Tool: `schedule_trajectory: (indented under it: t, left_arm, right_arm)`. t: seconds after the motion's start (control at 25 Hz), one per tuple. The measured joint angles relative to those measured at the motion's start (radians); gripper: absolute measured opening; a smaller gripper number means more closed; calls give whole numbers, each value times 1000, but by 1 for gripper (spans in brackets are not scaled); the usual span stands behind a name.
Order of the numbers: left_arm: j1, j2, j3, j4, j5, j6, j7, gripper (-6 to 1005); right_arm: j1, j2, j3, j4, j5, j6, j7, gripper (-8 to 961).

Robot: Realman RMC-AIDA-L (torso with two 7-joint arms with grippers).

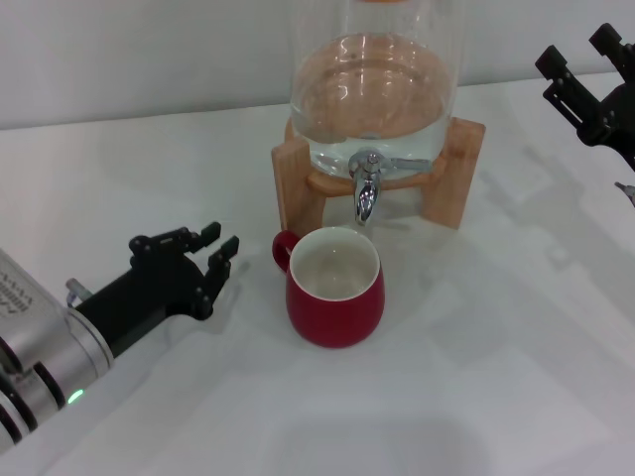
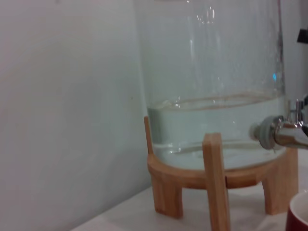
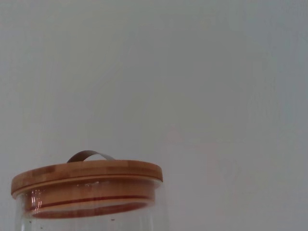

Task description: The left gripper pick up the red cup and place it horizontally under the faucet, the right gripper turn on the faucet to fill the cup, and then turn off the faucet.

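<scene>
Left hand [image 1: 216, 260], black jointed fingers on white-and-grey arm, moves low over white bench [image 1: 496, 397], fingers mostly closed, empty. Just to its right, apart: small rounded dark-red ceramic cup [image 1: 335, 288], upright, white inside empty, loop handle toward hand, directly below chrome faucet [image 1: 367, 188]. Clear glass dispenser [image 1: 377, 79] on wooden stand, part-filled with water. Right hand [image 1: 587, 79], all-black claw, raised far right; looks open.

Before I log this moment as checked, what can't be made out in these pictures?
- Right tool: head view's edge cuts it off.
- Red cup: only a rim sliver in the left wrist view.
- Faucet: lever position unclear.
- Dispenser lid: above the head view's top edge.
- Left tool: absent from its wrist view.
</scene>
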Motion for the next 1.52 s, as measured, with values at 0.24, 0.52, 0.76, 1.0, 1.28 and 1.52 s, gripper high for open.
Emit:
schedule_trajectory:
  t: [0.24, 0.52, 0.76, 1.0, 1.28, 1.52]
  left_arm:
    - [26, 0, 33, -2, -4, 4, 2, 223]
    - [35, -2, 60, -6, -5, -1, 2, 225]
    - [28, -2, 76, -7, -2, -6, -1, 225]
    - [25, -2, 89, -11, -1, 1, -2, 225]
    - [25, -2, 93, -15, 2, 2, -3, 225]
    - [25, -2, 117, -15, -4, 3, -4, 225]
  right_arm:
    - [2, -1, 0, 0, -4, 5, 0, 827]
    - [7, -3, 0, -1, -8, 7, 0, 827]
    - [6, -3, 0, -9, -8, 8, 0, 827]
    - [4, -2, 0, -10, -7, 9, 0, 827]
    - [5, -1, 0, -10, -5, 10, 0, 827]
    - [6, -1, 0, -10, -5, 11, 0, 827]
